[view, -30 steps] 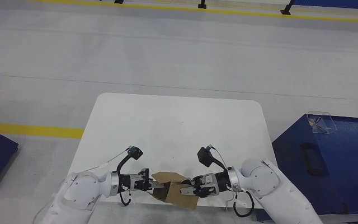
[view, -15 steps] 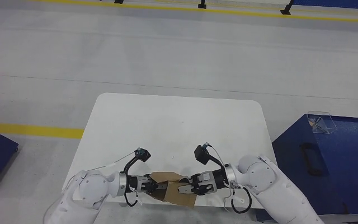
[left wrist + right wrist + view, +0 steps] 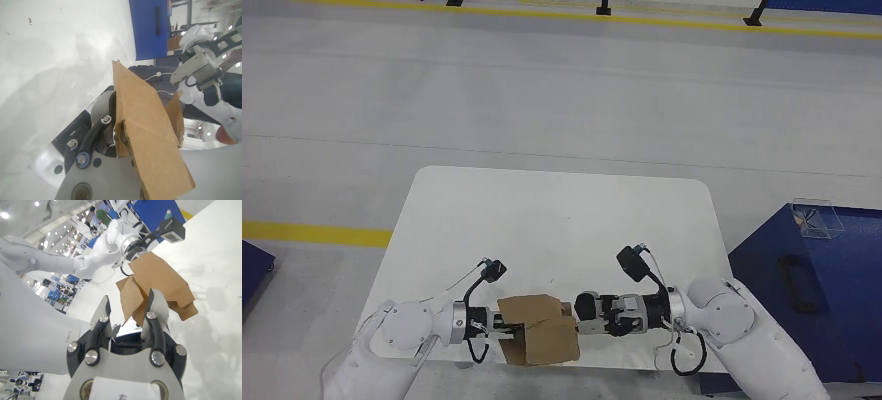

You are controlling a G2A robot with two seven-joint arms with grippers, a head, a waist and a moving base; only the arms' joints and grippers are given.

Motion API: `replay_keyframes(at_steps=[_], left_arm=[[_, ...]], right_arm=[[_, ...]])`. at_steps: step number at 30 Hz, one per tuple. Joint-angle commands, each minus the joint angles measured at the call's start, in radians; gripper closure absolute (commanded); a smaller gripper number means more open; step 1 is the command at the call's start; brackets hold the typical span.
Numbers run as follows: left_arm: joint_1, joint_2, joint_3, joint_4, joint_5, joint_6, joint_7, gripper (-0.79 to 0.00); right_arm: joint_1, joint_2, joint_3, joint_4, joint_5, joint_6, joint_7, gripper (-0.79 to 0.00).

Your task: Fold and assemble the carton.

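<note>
1. Backed off: the right gripper, which a second ago was in against the carton, now sits just beside its right end, no longer touching it. The carton itself has gone from a flattish, skewed shape to a squarer, fuller one.
2. The left gripper is clamped on the carton's left end. In its wrist view a cardboard edge runs right down between the fingers. I take this as the anchor hold, keeping the sleeve steady and presenting its open end to the other arm.
3. The right gripper is released, jaws spread, holding nothing. It points straight at the loose flaps, so I would guess it is lined up to push one of them in next.
4. The carton hangs over the near edge of the table, between the two grippers. Its shadow on the white top suggests it is lifted rather than resting.
5. Its open end faces the right gripper with flaps splayed. I see nothing inside, though most of the interior is hidden.
6. A clear bin sits on the blue cabinet well off to the right. What it holds is too small to tell.
</note>
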Motion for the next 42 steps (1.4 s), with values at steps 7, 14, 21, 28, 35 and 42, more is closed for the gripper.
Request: replay_keyframes(at_steps=[7, 14, 21, 28, 35, 42], left_arm=[[-0.001, -0.001, -0.002, 0.003, -0.038, -0.001, -0.005, 0.0], [-0.077, -0.028, 0.049, 0.192, -0.567, 0.323, -0.203, 0.0], [-0.189, -0.072, 0.168, 0.388, -0.749, 0.413, -0.273, 0.0], [-0.232, -0.088, 0.222, 0.43, -0.711, 0.33, -0.294, 0.0], [-0.232, -0.091, 0.225, 0.43, -0.72, 0.295, -0.289, 0.0], [-0.23, -0.091, 0.22, 0.427, -0.73, 0.291, -0.292, 0.0]], right_arm=[[-0.011, 0.001, -0.002, -0.011, 0.026, 0.005, 0.003, -0.785], [-0.069, 0.005, 0.102, -0.025, -0.113, 0.063, -0.219, -0.785], [-0.115, 0.009, 0.13, -0.054, -0.292, 0.154, -0.285, -0.785], [-0.119, 0.001, 0.109, -0.048, -0.448, 0.241, -0.365, -0.785], [-0.085, -0.014, 0.03, -0.015, -0.519, 0.278, -0.344, -0.785], [-0.025, -0.042, -0.091, 0.042, -0.55, 0.301, -0.329, -0.785]])
